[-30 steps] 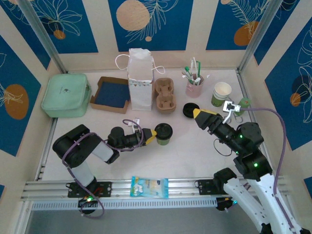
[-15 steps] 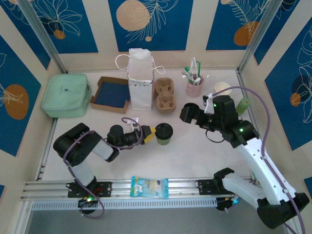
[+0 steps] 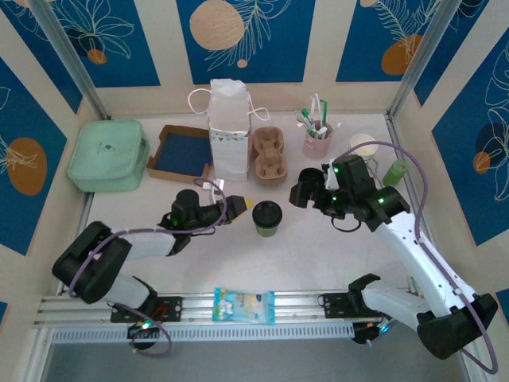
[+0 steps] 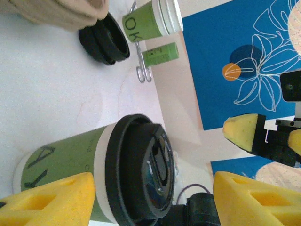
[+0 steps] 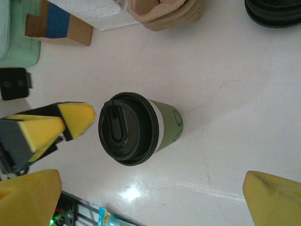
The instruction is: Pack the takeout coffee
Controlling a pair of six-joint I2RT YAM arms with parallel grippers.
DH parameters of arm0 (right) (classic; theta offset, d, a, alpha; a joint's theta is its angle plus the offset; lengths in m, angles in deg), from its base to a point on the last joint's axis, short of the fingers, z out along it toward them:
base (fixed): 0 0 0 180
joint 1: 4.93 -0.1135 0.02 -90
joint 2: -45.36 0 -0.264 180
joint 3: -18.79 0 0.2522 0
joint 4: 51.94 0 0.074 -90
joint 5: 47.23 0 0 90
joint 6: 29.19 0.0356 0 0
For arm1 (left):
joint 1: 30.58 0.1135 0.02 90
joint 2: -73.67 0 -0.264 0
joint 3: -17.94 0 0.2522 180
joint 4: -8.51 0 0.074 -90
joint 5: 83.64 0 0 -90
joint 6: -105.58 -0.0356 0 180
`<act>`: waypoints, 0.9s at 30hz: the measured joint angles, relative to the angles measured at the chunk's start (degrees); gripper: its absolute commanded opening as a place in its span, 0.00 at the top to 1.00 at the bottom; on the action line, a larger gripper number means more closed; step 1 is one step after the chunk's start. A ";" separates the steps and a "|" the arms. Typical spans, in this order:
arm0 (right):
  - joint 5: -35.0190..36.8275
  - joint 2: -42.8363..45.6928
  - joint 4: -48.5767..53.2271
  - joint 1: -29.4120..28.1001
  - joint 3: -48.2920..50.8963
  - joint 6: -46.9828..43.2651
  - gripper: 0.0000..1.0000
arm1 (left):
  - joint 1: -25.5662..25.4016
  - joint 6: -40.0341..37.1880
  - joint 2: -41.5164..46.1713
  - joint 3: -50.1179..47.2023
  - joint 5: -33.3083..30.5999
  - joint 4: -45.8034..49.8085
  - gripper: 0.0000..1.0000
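The takeout coffee (image 3: pixel 266 217) stands upright in the middle of the table, a green and cream paper cup with a black lid (image 5: pixel 127 128). My left gripper (image 3: pixel 241 207) is just left of it, open, and its yellow fingertips (image 4: pixel 51 200) are just short of the cup (image 4: pixel 84 165). My right gripper (image 3: pixel 305 189) hovers up and to the right of the cup, open wide. Its yellow fingertips (image 5: pixel 275 200) stand far apart at the bottom of the right wrist view, with nothing between them.
Along the back stand a mint case (image 3: pixel 107 153), a cardboard tray (image 3: pixel 181 153), a white paper bag (image 3: pixel 229 127), a cup carrier (image 3: pixel 269 155), a pink cup of stirrers (image 3: pixel 317 142), a lidless cup (image 3: pixel 363 147) and a green tube (image 3: pixel 395 171). Black lids (image 5: pixel 275 12) lie near the carrier. A snack packet (image 3: pixel 244 304) sits at the front rail.
My left gripper has opened wider beside the coffee cup. My right arm has swung in over the table towards the cup and its jaws have opened wide.
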 measured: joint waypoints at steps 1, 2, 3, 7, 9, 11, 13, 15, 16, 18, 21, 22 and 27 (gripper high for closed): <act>-0.13 -0.70 0.15 0.00 -0.13 -0.17 0.01 | 0.04 -1.29 1.44 0.61 -0.46 3.02 0.32; -0.22 -1.44 0.15 -0.13 -0.15 -0.39 0.01 | 0.09 -2.47 2.56 1.16 -0.76 5.99 0.32; -0.39 -2.19 0.20 -0.22 -0.15 -0.66 0.01 | 0.11 -3.52 3.37 1.68 -1.01 8.61 0.32; -1.73 -5.31 -0.02 -0.70 -0.15 -1.68 0.01 | -0.09 -7.87 5.40 3.85 -3.06 19.78 0.32; -2.34 -6.71 -0.42 -1.20 -0.13 -2.08 0.01 | -0.46 -9.46 5.92 4.48 -4.09 23.82 0.32; -2.89 -8.09 -0.96 -1.84 -0.13 -2.40 0.01 | -1.20 -10.58 6.16 4.79 -4.92 26.60 0.32; -3.23 -9.55 -1.62 -2.36 -0.13 -2.75 0.01 | -1.90 -11.23 6.19 5.18 -5.55 28.68 0.32; -3.43 -10.69 -2.16 -2.62 -0.07 -2.97 0.01 | -2.60 -11.89 6.14 5.81 -6.10 29.94 0.32; -3.45 -11.15 -2.47 -2.62 0.02 -3.04 0.01 | -2.97 -12.22 6.08 6.36 -6.38 30.67 0.32; -3.43 -11.72 -3.21 -2.62 0.37 -3.19 0.00 | -3.58 -12.46 5.86 7.48 -6.75 31.32 0.32; -3.41 -12.44 -4.00 -2.62 1.09 -3.19 0.01 | -4.37 -13.09 5.14 9.14 -7.19 31.61 0.32; -3.41 -12.63 -4.37 -2.69 1.46 -3.17 0.01 | -4.57 -13.44 4.94 9.42 -7.32 31.63 0.32; -3.41 -14.08 -5.73 -2.99 3.15 -3.17 0.03 | -5.57 -13.90 4.33 9.84 -8.55 33.00 0.32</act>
